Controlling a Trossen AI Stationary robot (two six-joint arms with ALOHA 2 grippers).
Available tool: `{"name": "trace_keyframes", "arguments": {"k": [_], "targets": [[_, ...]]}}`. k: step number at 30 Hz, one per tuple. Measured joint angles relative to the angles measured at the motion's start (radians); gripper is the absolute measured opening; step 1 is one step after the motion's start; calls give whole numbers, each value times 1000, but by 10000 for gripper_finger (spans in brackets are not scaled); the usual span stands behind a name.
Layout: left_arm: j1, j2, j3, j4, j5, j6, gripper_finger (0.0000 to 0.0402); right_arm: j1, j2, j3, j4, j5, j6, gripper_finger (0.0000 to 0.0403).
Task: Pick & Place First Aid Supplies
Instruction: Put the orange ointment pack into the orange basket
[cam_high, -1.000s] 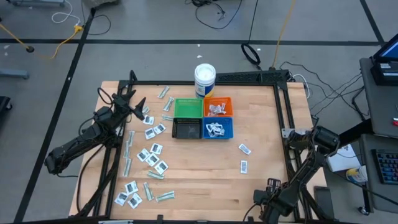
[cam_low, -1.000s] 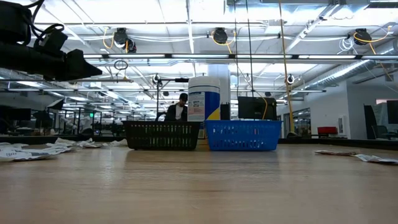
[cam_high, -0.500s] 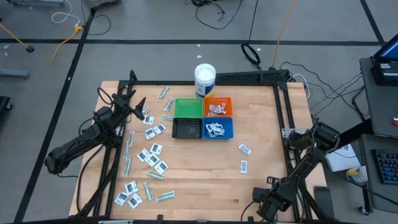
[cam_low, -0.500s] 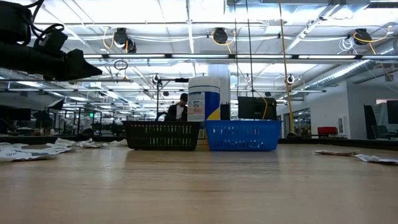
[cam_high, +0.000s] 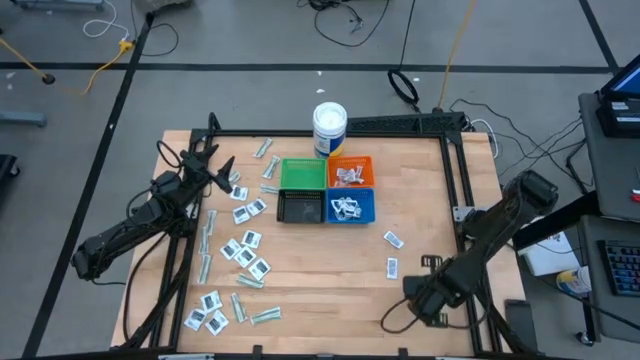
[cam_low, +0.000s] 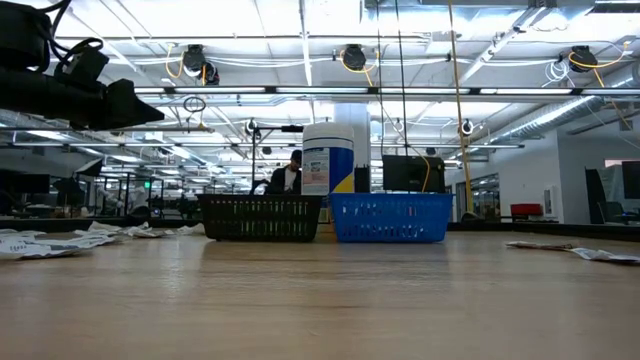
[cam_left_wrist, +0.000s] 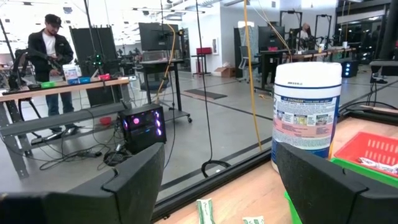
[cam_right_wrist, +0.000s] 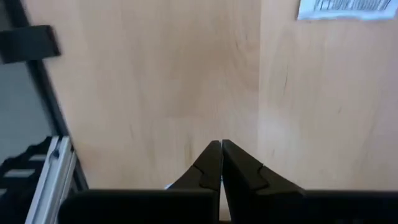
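Supplies (cam_high: 243, 249) are scattered loose on the wooden surface (cam_high: 330, 290) left of the black bin (cam_high: 299, 208); two more packets (cam_high: 392, 266) are seen right of it. Right gripper (cam_right_wrist: 221, 148) is clenched tight, a thin white packet held, poised above bare wood near another packet. Left gripper (cam_high: 222, 168) is spread wide, empty, raised left of the black bin.

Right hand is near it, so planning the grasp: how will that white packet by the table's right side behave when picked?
The white packet lies flat on the wooden table, so it's probably thin, light and floppy. With no raised edge showing, it may slide rather than lift.
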Motion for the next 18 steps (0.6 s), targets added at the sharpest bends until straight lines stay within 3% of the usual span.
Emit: {"name": "trace_keyframes", "arguments": {"k": [9,18], "targets": [[0,0,0,0,0,0,308,-79,-96,0,-187,-3,-203,0],[0,0,0,0,0,0,308,-302,-132,1,-232,6,-410,0]]}}
